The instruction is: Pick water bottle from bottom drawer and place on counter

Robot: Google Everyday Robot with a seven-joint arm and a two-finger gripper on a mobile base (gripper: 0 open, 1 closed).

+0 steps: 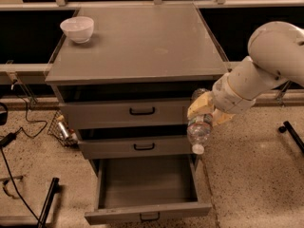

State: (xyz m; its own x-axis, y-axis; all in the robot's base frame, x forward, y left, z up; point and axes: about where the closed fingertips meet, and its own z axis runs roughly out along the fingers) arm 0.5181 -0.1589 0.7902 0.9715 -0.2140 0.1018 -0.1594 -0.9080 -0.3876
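Observation:
The water bottle point(199, 133) is a clear crinkled bottle hanging cap-down from my gripper point(203, 111). The gripper is shut on the bottle's upper end and holds it in front of the right ends of the top and middle drawers, below the counter's front right corner. The bottom drawer point(147, 212) is pulled out and its grey box shows nothing inside. The counter point(142, 42) is the flat grey cabinet top, up and to the left of the gripper. My white arm point(266, 61) reaches in from the right.
A white bowl point(77, 29) stands on the counter's back left corner. The top drawer point(128, 112) and middle drawer point(137, 147) are nearly closed. A wire basket with items point(61, 127) sits on the floor left of the cabinet, with cables and a black stand leg nearby.

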